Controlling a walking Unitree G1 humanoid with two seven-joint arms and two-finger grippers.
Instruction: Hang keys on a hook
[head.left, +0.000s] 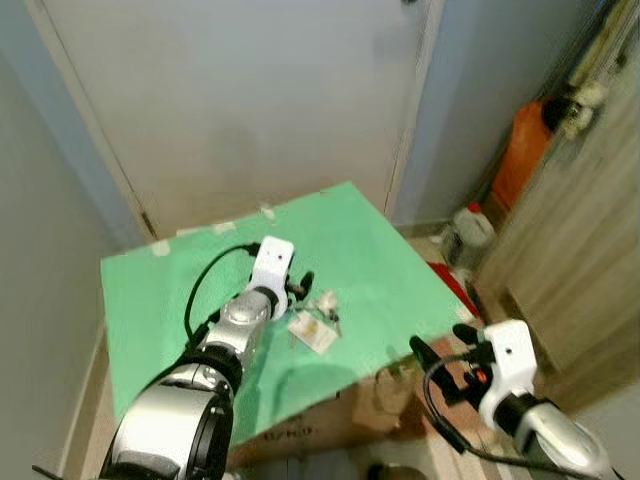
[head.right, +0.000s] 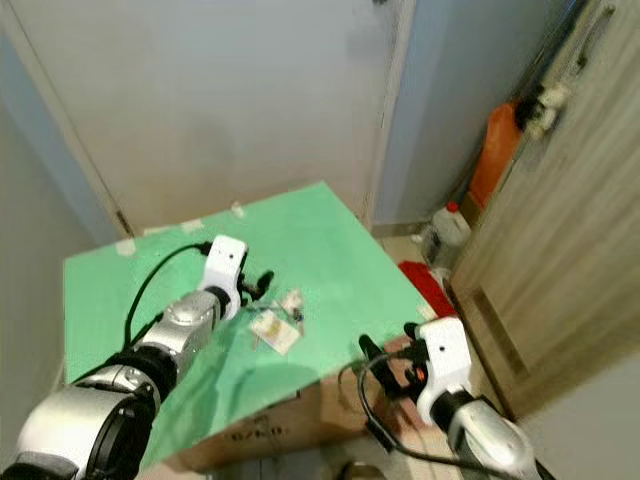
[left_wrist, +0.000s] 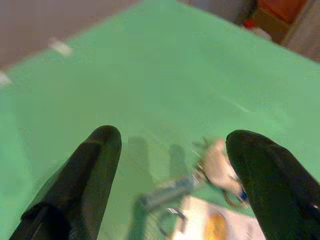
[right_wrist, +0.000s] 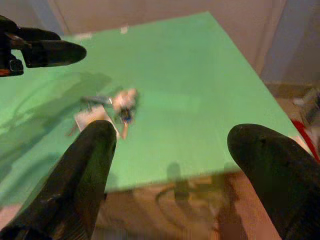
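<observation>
A bunch of keys (head.left: 322, 305) with a white-and-orange tag (head.left: 313, 331) lies on the green tabletop (head.left: 370, 240), near its middle front. My left gripper (head.left: 303, 287) hovers low just left of the keys, open. In the left wrist view the keys (left_wrist: 200, 187) lie just ahead, between the two spread fingers (left_wrist: 100, 150). My right gripper (head.left: 440, 340) is open and holds nothing, off the table's front right corner and well apart from the keys (right_wrist: 114, 106).
The green top rests on a cardboard box (head.left: 330, 420). A white door (head.left: 250, 100) stands behind it. On the floor to the right are a white jug (head.left: 470, 232), an orange container (head.left: 522, 150) and a wooden cabinet (head.left: 590, 250).
</observation>
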